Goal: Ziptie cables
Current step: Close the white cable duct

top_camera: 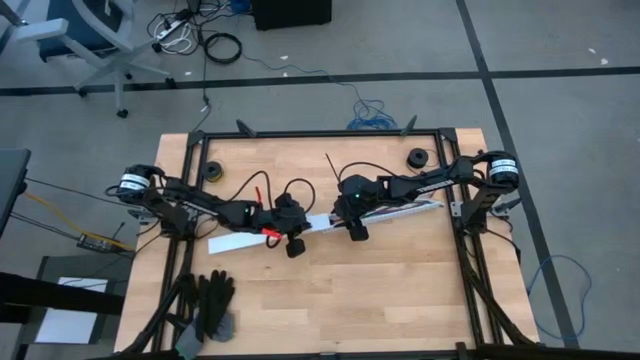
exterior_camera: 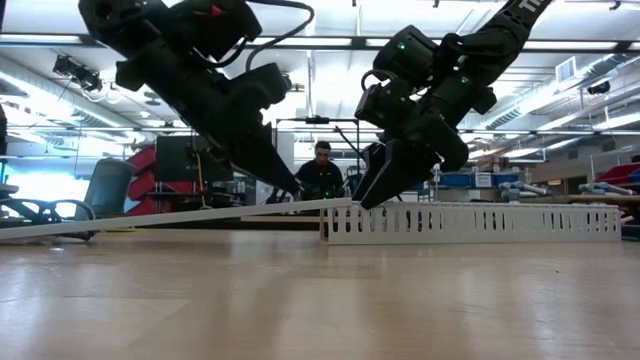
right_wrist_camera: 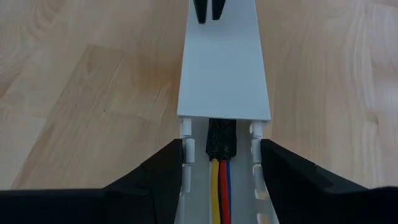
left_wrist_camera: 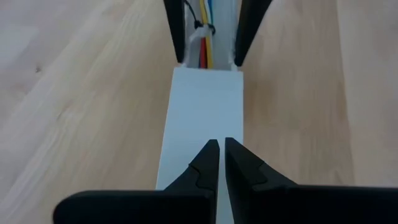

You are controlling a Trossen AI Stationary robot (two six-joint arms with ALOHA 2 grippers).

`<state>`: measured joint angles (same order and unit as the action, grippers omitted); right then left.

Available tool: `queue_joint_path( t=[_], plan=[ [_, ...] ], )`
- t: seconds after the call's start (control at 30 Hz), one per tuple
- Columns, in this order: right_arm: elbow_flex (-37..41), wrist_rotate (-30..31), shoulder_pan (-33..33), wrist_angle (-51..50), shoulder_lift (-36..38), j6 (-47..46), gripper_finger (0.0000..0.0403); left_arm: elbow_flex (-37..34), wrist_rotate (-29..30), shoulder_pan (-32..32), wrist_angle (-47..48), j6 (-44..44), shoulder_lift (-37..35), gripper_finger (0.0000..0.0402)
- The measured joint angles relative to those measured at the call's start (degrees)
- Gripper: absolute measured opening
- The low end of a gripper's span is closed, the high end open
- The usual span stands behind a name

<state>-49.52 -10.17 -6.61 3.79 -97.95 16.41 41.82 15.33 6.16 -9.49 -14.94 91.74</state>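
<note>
A long white slotted channel (top_camera: 400,208) lies across the table's middle. The cables (right_wrist_camera: 221,193), yellow, red and blue out of a black sleeve, run inside it. A flat white lid strip (left_wrist_camera: 202,106) slants from the channel's left end down to the table on the left. My left gripper (left_wrist_camera: 219,149) is shut, with its tips on the lid. My right gripper (right_wrist_camera: 221,152) straddles the channel's left end, one finger against each wall. My left gripper touches the lid's top face (left_wrist_camera: 217,134) with its shut fingertips, slanting down from the table's left. The lid stays tilted, its right end (exterior_camera: 340,203) up on the channel's end. My right gripper holds the channel's left end between its two fingers, one finger (right_wrist_camera: 168,168) outside each slotted wall (right_wrist_camera: 186,146). It slants down from the table's right, in line with the channel. The channel rests flat on the table.
Black gloves (top_camera: 212,305) lie near the table's near left corner. Two small dark rolls (top_camera: 213,172) (top_camera: 417,157) sit at the far edge. A person (exterior_camera: 322,165) sits in the room behind the table. Bare wood lies in front of the channel.
</note>
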Motion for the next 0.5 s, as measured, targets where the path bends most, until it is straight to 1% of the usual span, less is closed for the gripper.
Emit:
queue_joint_path(
  t=[0.13, 0.5],
  plan=[
    [0.00, 0.00, 0.03, 0.00, 0.00, 0.01, 0.0191, -0.02, -0.04, -0.46, -0.30, 0.04, 0.98, 0.0000],
    [0.02, 0.00, 0.07, 0.30, -0.04, -0.27, 0.0191, 0.05, -0.62, -0.59, -5.87, 1.42, 2.41, 0.0000]
  ],
)
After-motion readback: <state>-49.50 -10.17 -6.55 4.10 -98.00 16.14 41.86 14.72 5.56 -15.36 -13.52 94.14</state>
